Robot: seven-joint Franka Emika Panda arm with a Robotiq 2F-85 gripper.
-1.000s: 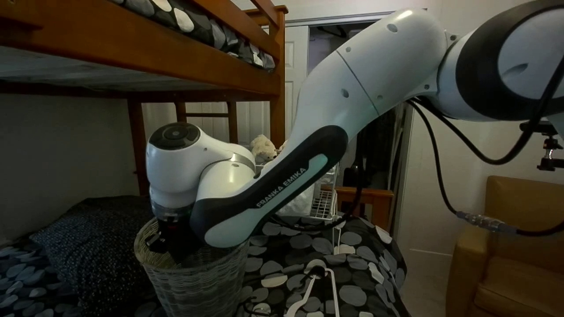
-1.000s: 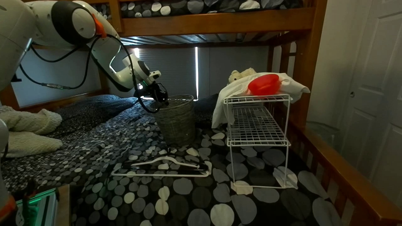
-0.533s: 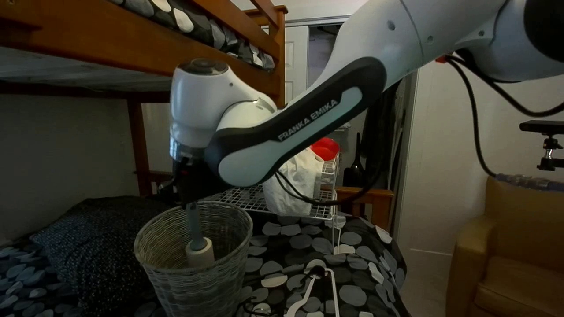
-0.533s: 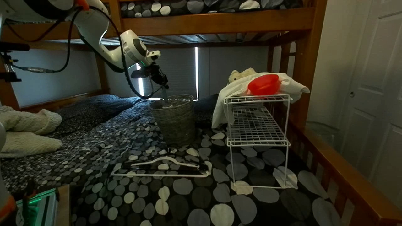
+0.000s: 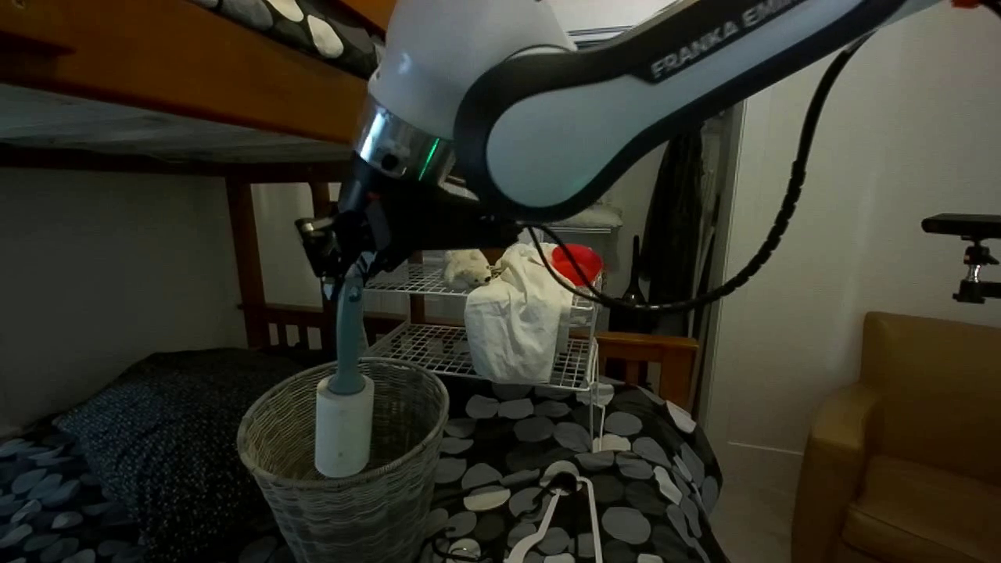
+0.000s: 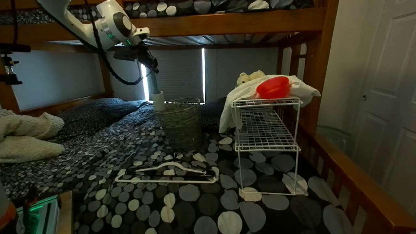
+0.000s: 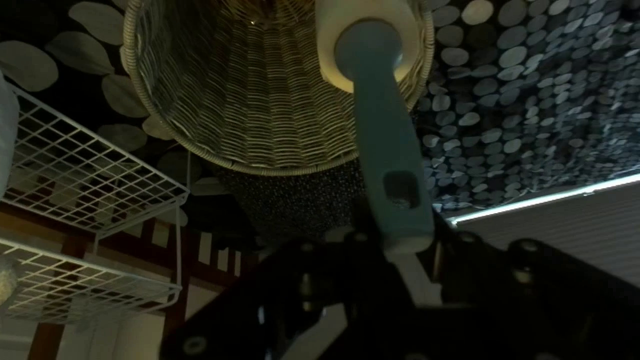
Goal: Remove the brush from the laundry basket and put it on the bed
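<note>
Wrist view | brush [image 7: 387,135]: right of centre, roll end at top edge, overlapping laundry basket [image 7: 250,115] mouth, inside or above cannot tell | gripper [image 7: 402,232]: bottom, holding handle's end | bed [image 7: 510,100]: spotted bedding, upper right | wire rack [image 7: 100,138]: left

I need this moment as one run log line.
gripper: holds lint roller by handle; roller: white end down, near basket rim; status: not yet on bed

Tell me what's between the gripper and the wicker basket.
A lint roller hangs there, its handle held in the gripper; its white head overlaps the basket in both exterior views.
</note>
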